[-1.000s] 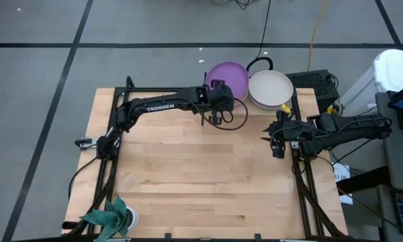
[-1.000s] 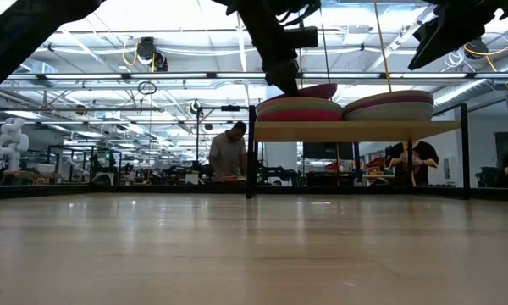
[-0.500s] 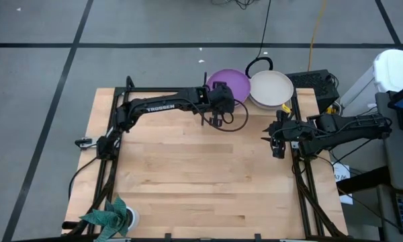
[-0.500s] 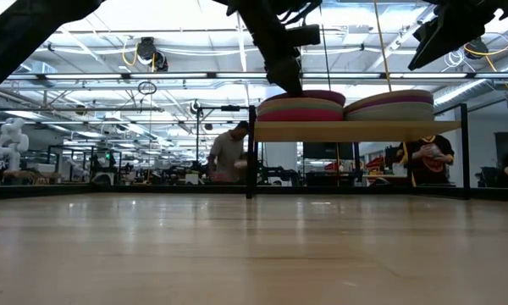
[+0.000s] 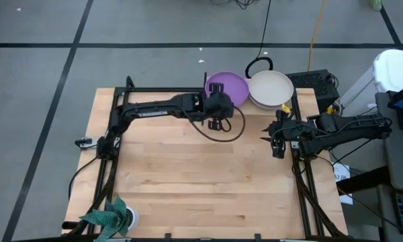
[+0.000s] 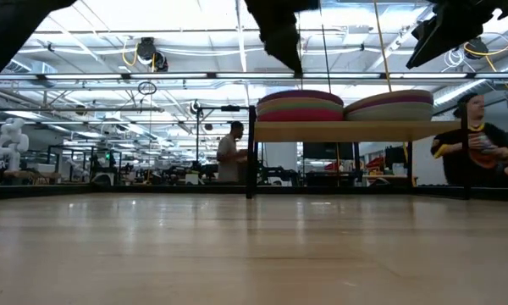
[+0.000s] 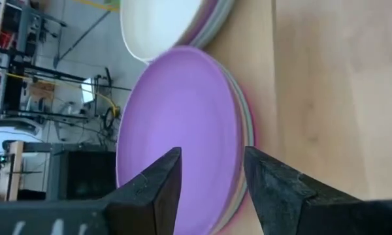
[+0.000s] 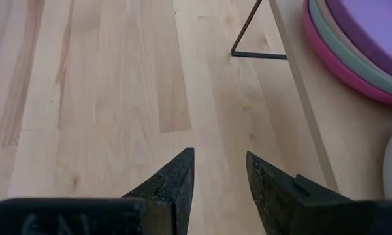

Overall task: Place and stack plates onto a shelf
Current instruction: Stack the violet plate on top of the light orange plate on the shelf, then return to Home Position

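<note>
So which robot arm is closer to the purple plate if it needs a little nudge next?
Probably the left. Its end effector is open and empty right beside the purple plate topping that stack on the shelf. The right end effector waits farther off over the table.

Two plate stacks [image 5: 230, 86] side by side — on shelf [image 6: 356, 130].

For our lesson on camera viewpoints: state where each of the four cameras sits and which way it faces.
High: overhead, straight down; both arms, shelf's plate stacks.
Low: tabletop height, level towards shelf; arms enter from above.
Left wrist: behind the open left hand, facing the purple plate.
Right wrist: behind the open right hand, over table.
Shared: both wrist views show the purple-topped stack.
</note>
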You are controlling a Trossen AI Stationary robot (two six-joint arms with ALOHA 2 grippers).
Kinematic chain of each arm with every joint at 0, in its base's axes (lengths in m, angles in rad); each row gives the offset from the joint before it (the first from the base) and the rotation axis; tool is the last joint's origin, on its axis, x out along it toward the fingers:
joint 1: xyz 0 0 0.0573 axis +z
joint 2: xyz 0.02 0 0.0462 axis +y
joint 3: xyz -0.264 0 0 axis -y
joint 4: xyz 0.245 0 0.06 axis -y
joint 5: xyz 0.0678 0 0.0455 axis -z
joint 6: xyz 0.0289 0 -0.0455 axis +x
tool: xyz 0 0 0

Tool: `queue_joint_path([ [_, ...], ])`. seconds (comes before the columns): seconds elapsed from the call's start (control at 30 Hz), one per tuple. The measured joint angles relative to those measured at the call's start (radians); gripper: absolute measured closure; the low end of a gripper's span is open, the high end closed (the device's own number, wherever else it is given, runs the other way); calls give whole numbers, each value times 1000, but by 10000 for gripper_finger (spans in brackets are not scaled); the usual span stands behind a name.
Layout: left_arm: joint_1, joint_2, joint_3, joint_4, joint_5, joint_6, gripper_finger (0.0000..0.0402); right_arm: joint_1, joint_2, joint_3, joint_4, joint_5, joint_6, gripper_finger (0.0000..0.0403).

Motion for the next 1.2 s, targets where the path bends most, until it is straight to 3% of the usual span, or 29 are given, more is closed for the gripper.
queue_joint_path([
  [0.2, -51, -74, 1, -65, -1, -111, 231, 0, 0, -5, 70, 2, -2, 282],
  [0.37, -85, -162, -4, -245, 22, -437, 236, 0, -7, -78, 261, -1, -50, 282],
  [0.5, -130, -250, -65, -321, 68, -595, 272, 0, -15, -134, 442, -2, -94, 286],
  [0.67, -240, -402, -293, -184, 67, -622, 324, 0, -19, -182, 598, -5, -131, 329],
  [0.83, -321, -590, -571, 50, 53, -627, 334, 24, -20, -228, 632, -5, -127, 392],
  [1.2, -392, -981, -1216, 622, 54, -587, 335, 100, -24, -394, 872, 24, -131, 402],
])
